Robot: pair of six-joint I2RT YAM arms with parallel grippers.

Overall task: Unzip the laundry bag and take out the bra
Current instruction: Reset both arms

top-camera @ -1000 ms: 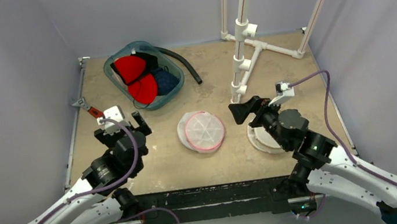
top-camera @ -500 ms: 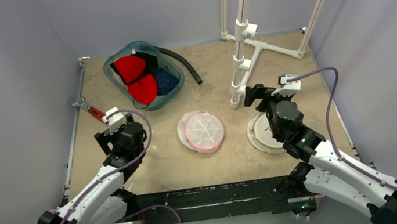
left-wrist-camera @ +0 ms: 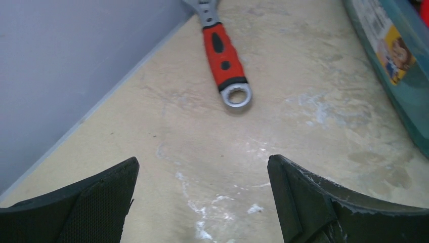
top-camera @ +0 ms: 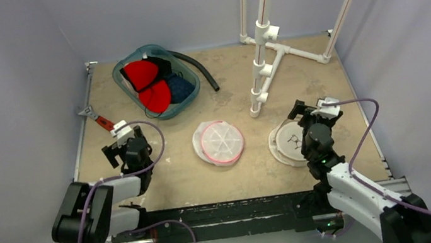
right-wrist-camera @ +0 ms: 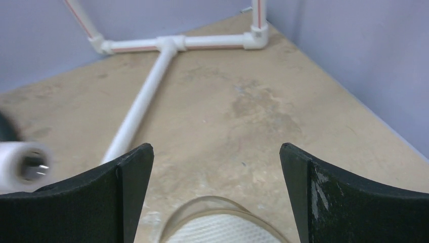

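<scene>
The laundry bag (top-camera: 219, 143) is a round white mesh case with a pink rim, lying flat at the table's middle; I cannot tell whether it is zipped, and no bra shows in it. A second round white mesh case (top-camera: 290, 143) lies to its right, and its edge (right-wrist-camera: 222, 230) shows low between my right fingers. Red bra cups (top-camera: 147, 83) lie in the teal basket (top-camera: 123, 83) at the back left. My left gripper (top-camera: 122, 146) (left-wrist-camera: 202, 172) hangs open and empty over bare table left of the bag. My right gripper (top-camera: 312, 113) (right-wrist-camera: 216, 152) is open and empty at the second case's far edge.
A red-handled wrench (top-camera: 96, 118) (left-wrist-camera: 225, 55) lies just beyond my left gripper, near the left wall. The basket's wall (left-wrist-camera: 399, 76) is to its right. A white PVC pipe frame (top-camera: 262, 45) (right-wrist-camera: 146, 96) stands at the back right. A black hose (top-camera: 199, 70) curves behind the basket.
Both arms have come down lower over the table. The right arm swung right, uncovering the second white case. The left jaws opened slightly wider.
</scene>
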